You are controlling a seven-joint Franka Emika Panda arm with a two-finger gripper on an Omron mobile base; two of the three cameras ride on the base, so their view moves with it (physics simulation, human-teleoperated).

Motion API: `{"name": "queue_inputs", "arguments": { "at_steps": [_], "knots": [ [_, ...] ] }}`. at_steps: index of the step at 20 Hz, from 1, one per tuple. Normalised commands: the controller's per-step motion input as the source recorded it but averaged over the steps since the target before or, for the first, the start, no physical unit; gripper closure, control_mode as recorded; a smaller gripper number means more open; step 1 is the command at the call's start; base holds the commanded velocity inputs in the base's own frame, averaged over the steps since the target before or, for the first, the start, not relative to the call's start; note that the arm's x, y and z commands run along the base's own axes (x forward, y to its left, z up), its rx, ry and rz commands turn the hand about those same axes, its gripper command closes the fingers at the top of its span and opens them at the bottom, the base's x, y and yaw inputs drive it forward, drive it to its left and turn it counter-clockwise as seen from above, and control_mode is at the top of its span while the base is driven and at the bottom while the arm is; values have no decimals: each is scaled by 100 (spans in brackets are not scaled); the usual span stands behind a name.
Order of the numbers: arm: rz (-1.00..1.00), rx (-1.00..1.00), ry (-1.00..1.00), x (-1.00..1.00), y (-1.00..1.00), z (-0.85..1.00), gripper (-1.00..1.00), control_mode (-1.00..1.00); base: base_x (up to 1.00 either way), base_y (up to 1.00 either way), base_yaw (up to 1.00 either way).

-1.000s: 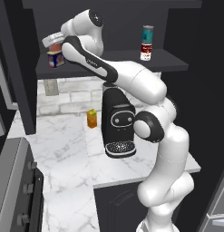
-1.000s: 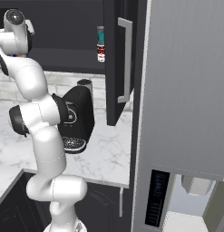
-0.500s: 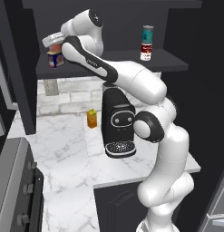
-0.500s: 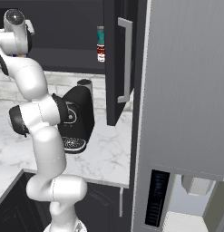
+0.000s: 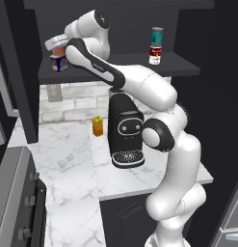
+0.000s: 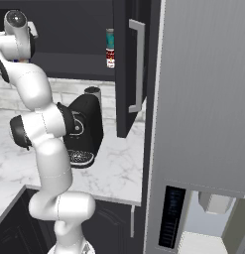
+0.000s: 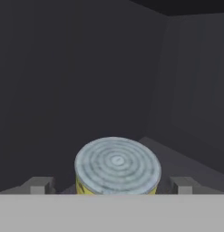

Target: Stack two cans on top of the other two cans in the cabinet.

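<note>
On the left of the cabinet shelf a small red-orange can stands on the squat blue tin. My gripper hangs at that stack's top. In the hand view the top can's ringed silver lid lies between my gripper fingertips, which stand wide apart with a gap on each side: open. At the shelf's right the teal can stands on the red-and-white can; from the other side they show as teal can over red-and-white can.
A black coffee machine stands on the marble counter under the shelf, an orange carton beside it. The cabinet's open door juts out right of the cans. A tall grey appliance front stands right; a stove lower left.
My jaws are still spread apart around the small red-orange can. The arm, base and all cans stay where they were.
</note>
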Motion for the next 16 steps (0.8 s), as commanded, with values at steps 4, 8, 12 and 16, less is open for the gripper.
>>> {"name": "queue_inputs", "arguments": {
  "at_steps": [4,8,12,16],
  "knots": [
    [0,0,0,0,0,0,-100,-100,0,0,0],
    [0,0,0,-9,-19,0,-100,-100,0,0,0],
    [-1,3,0,-16,-35,-6,-100,-100,0,0,0],
    [-2,6,0,-19,-32,-20,-100,-100,0,0,0]
  ]
}}
